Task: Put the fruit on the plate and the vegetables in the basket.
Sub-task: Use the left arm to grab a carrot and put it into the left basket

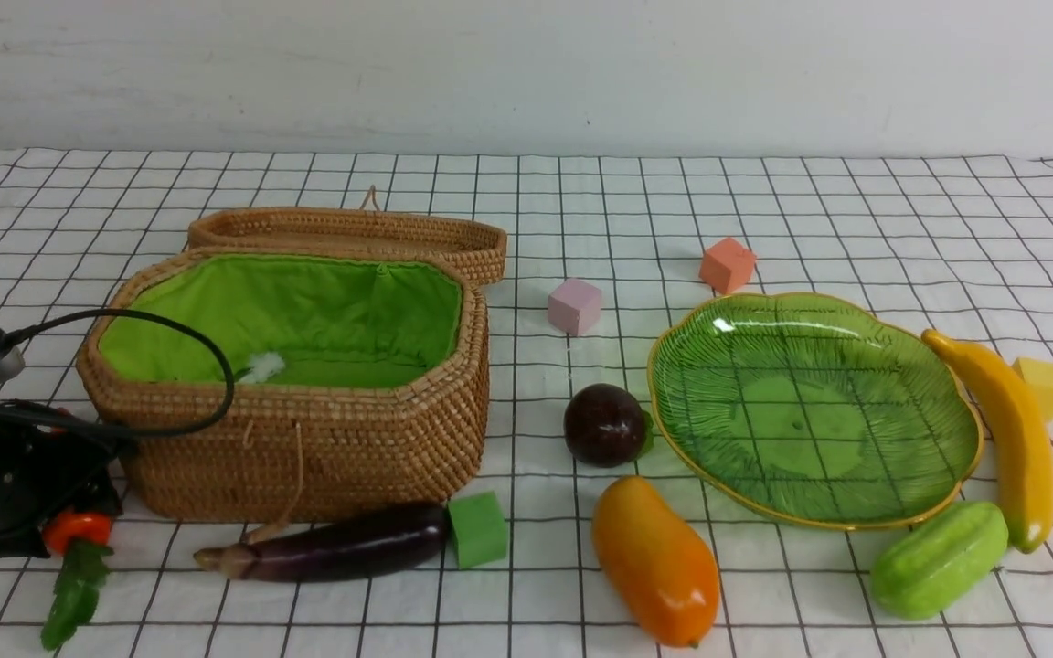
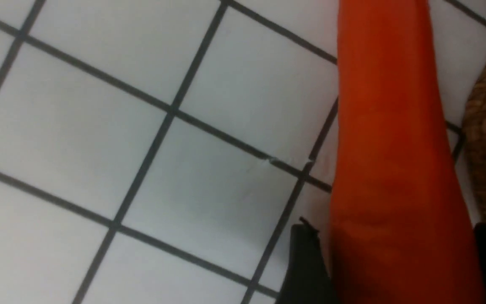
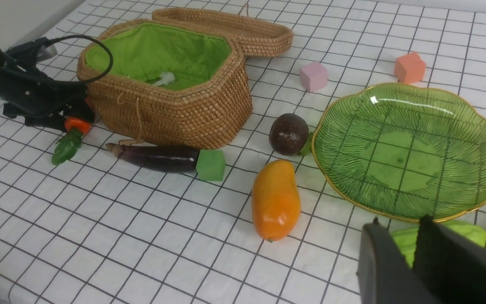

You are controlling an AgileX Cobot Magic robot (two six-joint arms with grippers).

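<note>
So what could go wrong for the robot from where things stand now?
The left gripper sits around the carrot right beside the basket; lifting it could bump the wicker wall. Its cable loops over the basket rim and might snag or drag. The eggplant touches a green cube, so grabbing it may carry that cube along.

White cloth (image 1: 764, 201) carries a black grid. Tan basket (image 1: 380, 439) has green lining; the plate (image 1: 856, 512) is ribbed green, gold-rimmed
</note>
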